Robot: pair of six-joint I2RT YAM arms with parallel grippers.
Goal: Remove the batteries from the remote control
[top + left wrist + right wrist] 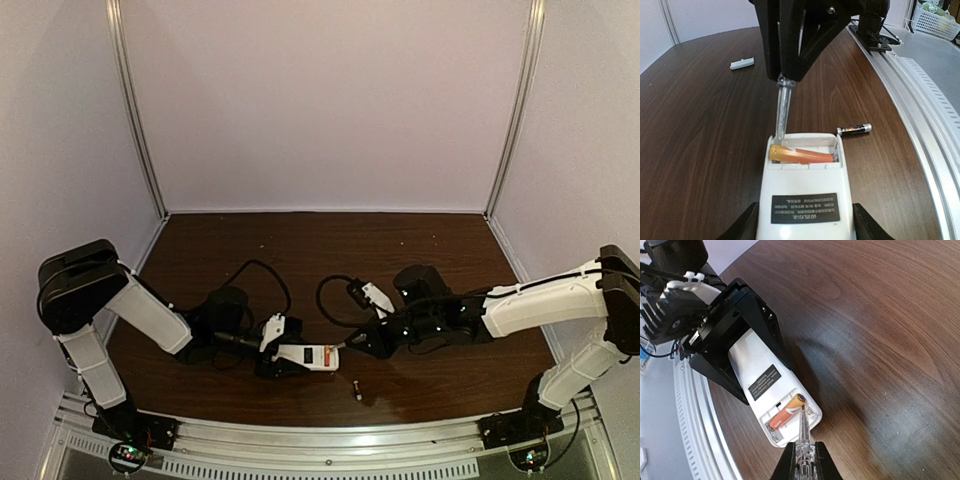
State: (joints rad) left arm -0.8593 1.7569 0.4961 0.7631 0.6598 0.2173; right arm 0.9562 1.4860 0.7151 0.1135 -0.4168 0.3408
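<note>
The white remote control [805,182] lies back-up with its battery bay open; my left gripper [805,225] is shut on its sides. The remote also shows in the top view [312,355] and the right wrist view [760,365]. The orange battery [800,155] lies in the bay, slightly tilted [786,413]. The dark battery with a silvery end [854,130] lies on the table just right of the remote [357,389]. My right gripper [803,460] is shut on a slim clear screwdriver [803,432], whose tip touches the orange battery's end [782,112].
A small flat white plastic piece [742,63] lies on the table beyond the remote, far left in the left wrist view. The metal rail [330,440] runs along the near table edge. White walls [320,100] enclose the dark wooden table [300,240].
</note>
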